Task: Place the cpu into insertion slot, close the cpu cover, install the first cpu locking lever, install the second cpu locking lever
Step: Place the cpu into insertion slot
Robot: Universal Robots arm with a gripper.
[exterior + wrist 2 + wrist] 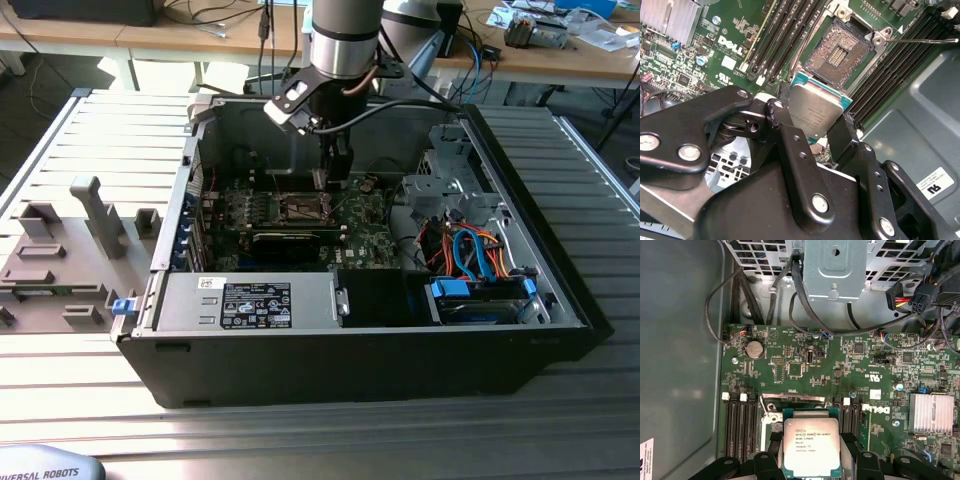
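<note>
Ok | we've got gripper (812, 122) pinching cpu (811, 447) by edges | near open socket (839, 54) | risk: skewed seating cd bend pins (821, 64) imo

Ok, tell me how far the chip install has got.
Nothing is seated yet. The gripper is shut on the chip, held above the board. The socket is bare, its contacts exposed, and one thin lever sticks out free. Seating, closing and latching are all left.
</note>
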